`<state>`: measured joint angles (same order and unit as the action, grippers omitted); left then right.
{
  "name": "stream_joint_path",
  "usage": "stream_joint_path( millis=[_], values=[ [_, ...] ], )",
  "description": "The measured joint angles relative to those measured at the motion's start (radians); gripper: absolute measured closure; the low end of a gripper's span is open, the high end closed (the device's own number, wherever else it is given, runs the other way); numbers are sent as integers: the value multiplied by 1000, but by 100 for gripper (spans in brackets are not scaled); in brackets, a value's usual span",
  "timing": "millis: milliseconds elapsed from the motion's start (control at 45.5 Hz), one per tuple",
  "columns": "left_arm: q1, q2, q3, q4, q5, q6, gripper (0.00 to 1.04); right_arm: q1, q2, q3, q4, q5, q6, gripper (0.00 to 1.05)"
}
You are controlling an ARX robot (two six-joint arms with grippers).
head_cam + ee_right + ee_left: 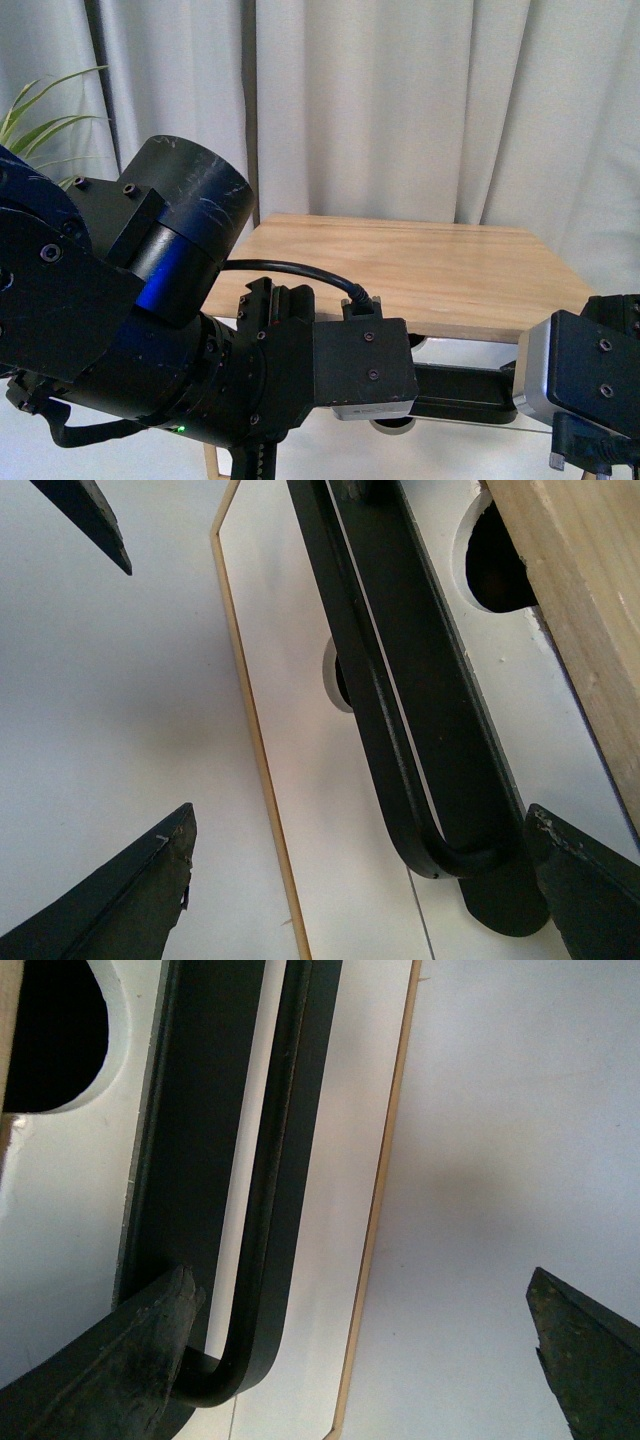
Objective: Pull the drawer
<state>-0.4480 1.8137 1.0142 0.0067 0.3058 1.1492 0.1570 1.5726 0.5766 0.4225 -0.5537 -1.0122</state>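
The drawer's white front (pixel 320 1160) takes up the left and middle of the left wrist view, with its black bar handle (pixel 265 1180) and half-round notch (pixel 60 1030). My left gripper (pixel 360 1290) is open, and the handle's bent end lies just inside one finger (pixel 130 1360). My right gripper (pixel 360 820) is open too, spanning the handle's other end (pixel 385 730) on the white front (pixel 300 780); the bend sits close to one finger (pixel 590 880). In the front view the handle (pixel 460 392) shows under the wood top between both wrists.
The flat light-wood cabinet top (pixel 400 265) lies just above the drawer, and its edge (pixel 570 600) shows in the right wrist view. Grey curtains (pixel 400 100) hang behind it and a plant (pixel 35 120) stands at the far left. A dark pointed piece (pixel 90 520) juts into the right wrist view.
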Motion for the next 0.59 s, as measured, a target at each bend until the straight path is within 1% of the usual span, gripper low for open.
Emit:
stream_joint_path(
  millis=[220, 593],
  values=[
    [2, 0, 2, -3, 7, -1, 6, 9, 24, 21, -13, 11, 0, 9],
    [34, -10, 5, -43, 39, 16, 6, 31, 51, 39, -12, 27, 0, 9]
  ],
)
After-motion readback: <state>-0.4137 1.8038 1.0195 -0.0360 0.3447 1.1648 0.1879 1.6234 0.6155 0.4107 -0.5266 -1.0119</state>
